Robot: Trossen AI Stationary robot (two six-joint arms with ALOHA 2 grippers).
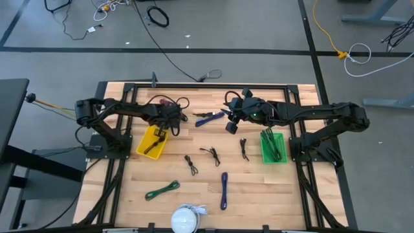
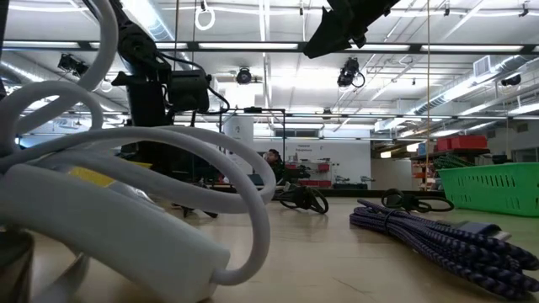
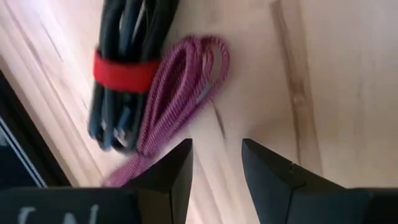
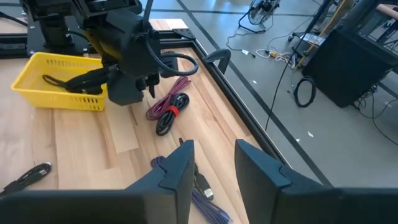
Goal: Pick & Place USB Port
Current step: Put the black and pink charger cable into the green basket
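My left gripper (image 3: 216,155) stands open, pointing steeply down just over the wooden table, at the far left. Beside its fingertips lie a coiled magenta cable (image 3: 186,81) and a black cable bundle with a red tie (image 3: 124,68), both resting flat on the wood. The right wrist view shows the same pair, magenta cable (image 4: 166,99) and black bundle (image 4: 169,118), right next to the left gripper (image 4: 148,90). My right gripper (image 4: 211,155) hangs partly open high above the table's far middle (image 1: 233,124), over a blue-purple braided cable (image 4: 208,202).
A yellow basket (image 1: 152,141) holding a black cable stands near the left gripper. A green basket (image 1: 273,146) with cables stands on the right. Loose black cables (image 1: 211,155), a green cable (image 1: 162,189), a blue cable (image 1: 224,189) and a white cable (image 1: 187,217) lie on the near half.
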